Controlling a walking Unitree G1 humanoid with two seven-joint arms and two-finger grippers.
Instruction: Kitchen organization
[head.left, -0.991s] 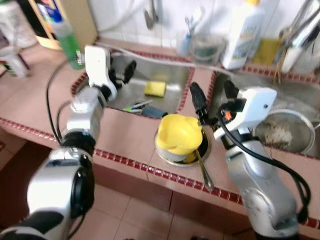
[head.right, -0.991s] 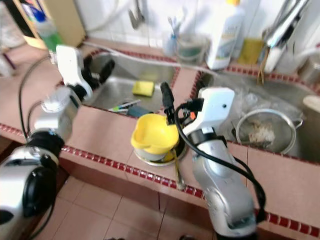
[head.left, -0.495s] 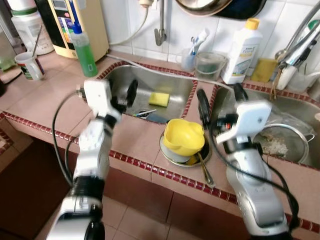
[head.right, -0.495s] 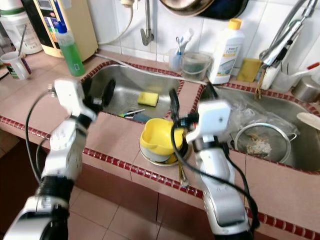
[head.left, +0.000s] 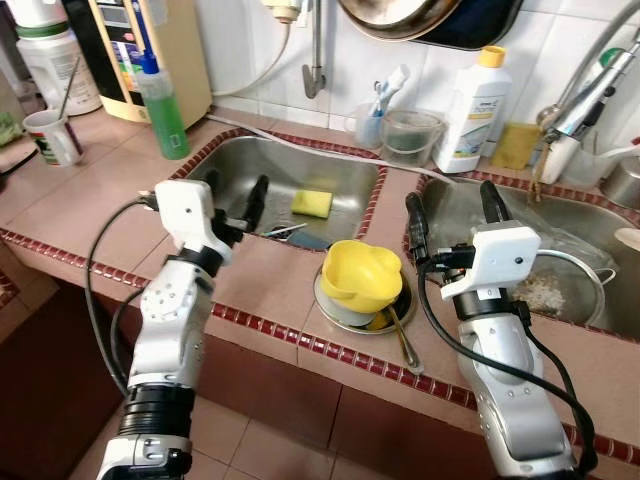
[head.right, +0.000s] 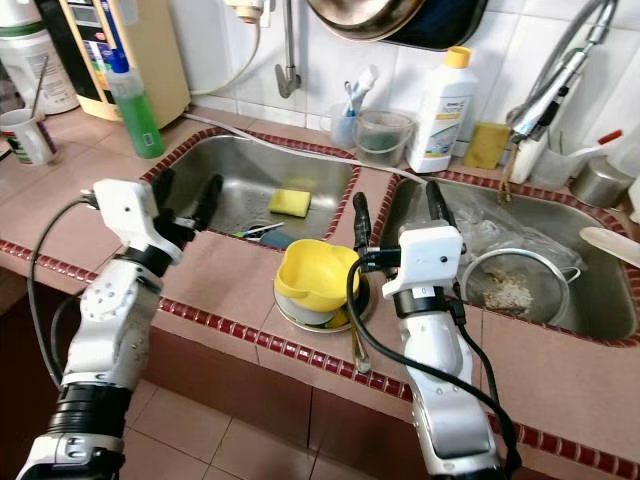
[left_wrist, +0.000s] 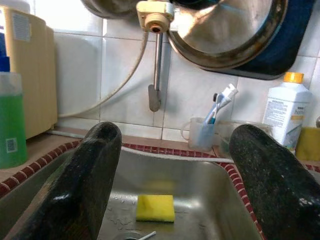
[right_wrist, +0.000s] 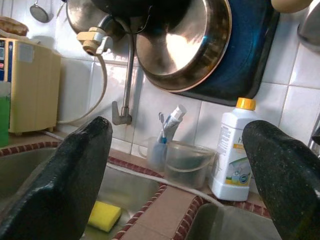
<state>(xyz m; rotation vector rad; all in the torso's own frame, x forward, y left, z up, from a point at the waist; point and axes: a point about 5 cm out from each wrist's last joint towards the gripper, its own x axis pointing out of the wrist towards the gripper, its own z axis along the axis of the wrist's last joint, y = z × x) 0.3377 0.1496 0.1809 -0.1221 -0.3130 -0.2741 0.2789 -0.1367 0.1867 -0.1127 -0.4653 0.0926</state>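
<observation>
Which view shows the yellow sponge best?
Left wrist view: the sponge lies whole on the sink floor, framed between the left tool's fingers. Both eye views show it smaller; the right wrist view shows it low, beside a finger.

I'm looking at a lived-in home kitchen: a tiled table (head.left: 90, 200) edged in red trim holds a double steel sink (head.left: 250, 165) with a yellow sponge (head.left: 311, 203) in the left basin and a strainer (head.left: 560, 285) in the right. A white detergent bottle (head.left: 474, 95), a green soap bottle (head.left: 161, 92) and a cup of toothbrushes (head.left: 375, 118) line the white-tiled wall, where a steel pan (right_wrist: 185, 40) hangs above the tap (left_wrist: 155, 60).
</observation>
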